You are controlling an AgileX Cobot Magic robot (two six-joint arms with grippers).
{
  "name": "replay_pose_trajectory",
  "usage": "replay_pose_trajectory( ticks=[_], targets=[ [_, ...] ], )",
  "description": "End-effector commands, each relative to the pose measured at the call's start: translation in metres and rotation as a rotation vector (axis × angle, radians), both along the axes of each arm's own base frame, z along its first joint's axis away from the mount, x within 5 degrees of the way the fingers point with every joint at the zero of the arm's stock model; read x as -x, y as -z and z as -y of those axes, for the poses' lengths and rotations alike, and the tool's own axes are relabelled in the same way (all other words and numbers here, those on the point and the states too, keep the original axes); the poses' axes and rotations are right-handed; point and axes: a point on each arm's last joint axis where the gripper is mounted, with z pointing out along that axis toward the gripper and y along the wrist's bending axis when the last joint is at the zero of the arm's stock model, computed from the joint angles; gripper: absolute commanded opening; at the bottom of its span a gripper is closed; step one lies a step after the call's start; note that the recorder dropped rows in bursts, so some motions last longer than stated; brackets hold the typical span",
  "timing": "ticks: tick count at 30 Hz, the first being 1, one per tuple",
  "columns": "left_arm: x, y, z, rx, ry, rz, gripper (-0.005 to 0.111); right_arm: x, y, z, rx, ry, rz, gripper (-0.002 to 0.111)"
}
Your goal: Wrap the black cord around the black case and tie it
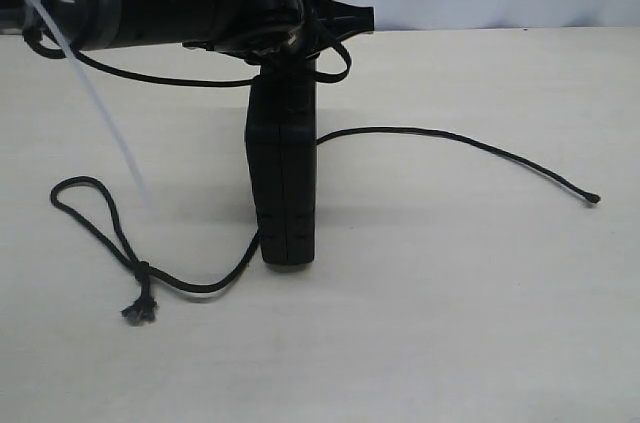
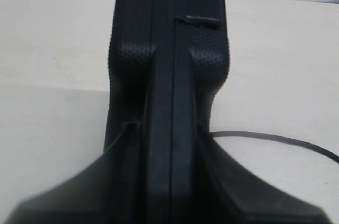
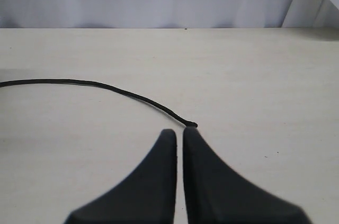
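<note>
The cord (image 3: pixel 106 85) ended just ahead of the right gripper (image 3: pixel 180 131), jaws together, toward the desk's (image 1: pixel 450 323) right edge; the left gripper (image 2: pixel 165 128) clamped the case (image 2: pixel 169 33).

Left gripper (image 2: pixel 169 128) on black case (image 2: pixel 170 38), right gripper (image 3: pixel 179 133) closed

Black case (image 1: pixel 285 178) is standing upright on edge; black cord (image 1: pixel 143 268) is lying slack, trailing from both sides of the case.
</note>
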Motion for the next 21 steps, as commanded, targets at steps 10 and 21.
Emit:
replay_pose_trajectory(
  ticks=[10,21],
  targets=[
    [0.001,-0.004,0.012,0.136,0.022,0.010,0.000,-0.001,-0.004,0.001,0.029,0.007,0.046,0.004],
    [0.001,-0.005,0.012,0.132,0.027,0.017,0.000,0.000,-0.045,0.008,-0.531,0.085,0.510,0.004]
  ],
)
